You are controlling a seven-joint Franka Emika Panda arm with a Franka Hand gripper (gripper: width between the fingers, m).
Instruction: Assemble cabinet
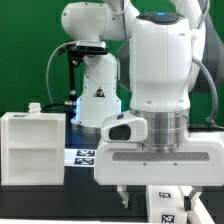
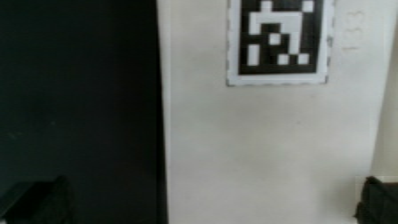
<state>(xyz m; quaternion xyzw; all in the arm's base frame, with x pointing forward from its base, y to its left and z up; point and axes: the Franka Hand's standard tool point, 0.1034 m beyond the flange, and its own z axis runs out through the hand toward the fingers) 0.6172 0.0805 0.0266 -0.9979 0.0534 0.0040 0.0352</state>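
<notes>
The cabinet, a white box-shaped body with a small knob on top, stands on the dark table at the exterior view's left. My gripper hangs low at the exterior view's right, apart from the cabinet, over a flat white tagged panel. In the wrist view the gripper is open. Its dark fingertips sit wide apart at the frame's two edges. The white panel with a black-and-white tag lies below, between them. One finger is over the dark table beside the panel's edge.
The marker board lies flat on the table between the cabinet and my gripper. The arm's white base stands behind it, against a green backdrop. My own arm hides much of the exterior view's right side.
</notes>
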